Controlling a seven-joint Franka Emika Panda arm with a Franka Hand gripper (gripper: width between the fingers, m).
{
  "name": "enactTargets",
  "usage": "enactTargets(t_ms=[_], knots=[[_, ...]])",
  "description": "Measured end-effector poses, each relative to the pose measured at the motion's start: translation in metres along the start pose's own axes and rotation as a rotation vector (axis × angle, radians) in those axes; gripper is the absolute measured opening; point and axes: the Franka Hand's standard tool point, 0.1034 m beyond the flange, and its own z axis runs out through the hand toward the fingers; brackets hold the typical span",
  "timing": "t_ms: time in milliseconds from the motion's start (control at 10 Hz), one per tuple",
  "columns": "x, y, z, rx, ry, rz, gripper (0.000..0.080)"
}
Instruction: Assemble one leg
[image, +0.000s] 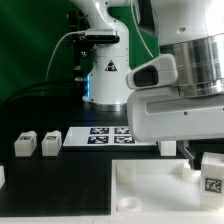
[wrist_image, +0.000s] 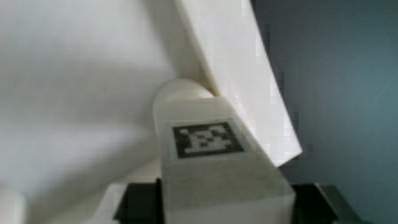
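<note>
**Exterior view**
- Arm (image: 185, 85): white wrist housing fills the exterior view's right, low over the black counter (image: 40, 110).
- Tray (image: 130, 190): large, white, in the foreground.
- Marker board (image: 100, 136): flat, behind the tray.
- Outer loose leg (image: 22, 146) and inner loose leg (image: 48, 143): side by side at the exterior view's left, well apart from the arm.
- Right-edge leg (image: 212, 172): upright, tag forward, just below the housing. Whether this is the one being gripped cannot be told from here.

**Wrist view**
- Claw (wrist_image: 222, 200): dark pads (wrist_image: 317, 200) sit flush on both flanks of the gripped leg (wrist_image: 214, 150). Judged to be clamped on it.
- Gripped leg: long axis runs straight out from the claw, tag toward the camera. Its far end stands in the round corner socket by the tray's thick edge.
- Surface: white tray on one side of that edge, bare dark counter on the other. The socket shows at the leg's far end.
- Judgement: the coming move depends on turning the leg in the corner socket. Room is tight on the tray side and open over the counter.
</note>
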Motion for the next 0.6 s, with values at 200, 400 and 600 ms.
enactTargets(t_ms=[200, 400, 600], knots=[[-0.008, 0.0, 0.001, -0.01, -0.001, 0.153, 0.0311], [-0.009, -0.001, 0.002, -0.001, -0.01, 0.362, 0.0311], [-0.012, -0.003, 0.003, 0.008, -0.022, 0.559, 0.031]])
